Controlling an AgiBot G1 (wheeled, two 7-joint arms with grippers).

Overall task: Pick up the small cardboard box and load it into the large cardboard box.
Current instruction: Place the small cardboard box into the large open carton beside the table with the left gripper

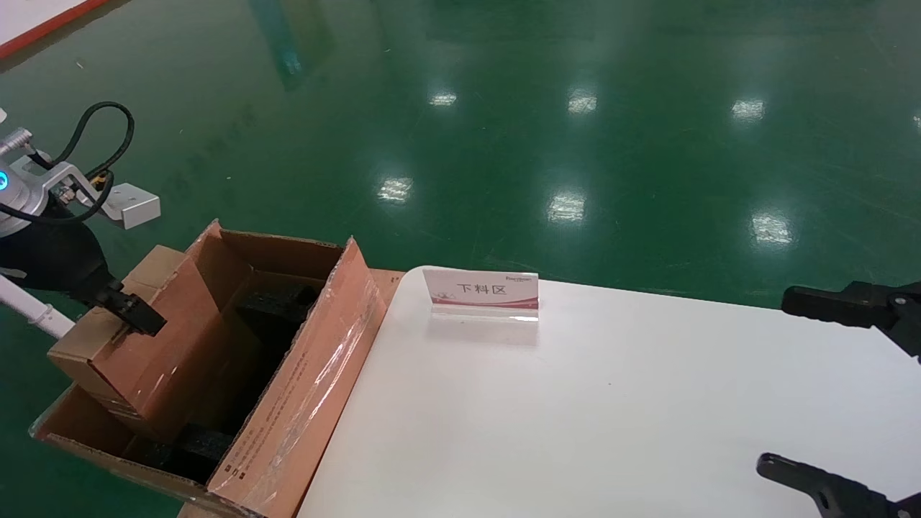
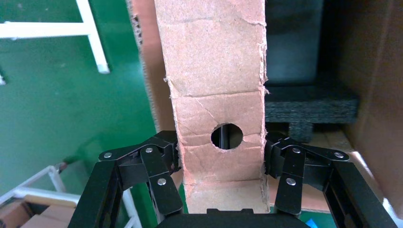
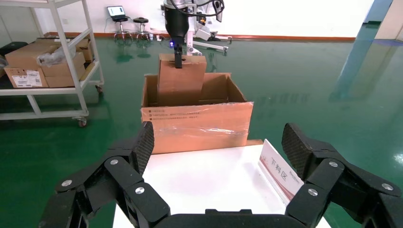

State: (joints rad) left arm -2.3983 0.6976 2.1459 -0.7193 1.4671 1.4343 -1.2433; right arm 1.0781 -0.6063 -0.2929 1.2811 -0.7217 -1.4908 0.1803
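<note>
My left gripper (image 1: 133, 313) is shut on the small cardboard box (image 1: 151, 367), a plain brown carton held tilted, with its lower part down inside the large cardboard box (image 1: 309, 388). In the left wrist view the fingers (image 2: 173, 152) press both sides of the small box (image 2: 216, 95), which has a round hole, and black foam (image 2: 309, 104) lies below it. The right wrist view shows the small box (image 3: 180, 80) standing up out of the taped large box (image 3: 197, 126). My right gripper (image 1: 806, 388) is open and empty over the table's right side.
The large box stands off the left end of the white table (image 1: 575, 417). A red-and-white sign (image 1: 482, 293) stands near the table's far edge. A wheeled rack with cartons (image 3: 47, 66) stands beyond the box on the green floor.
</note>
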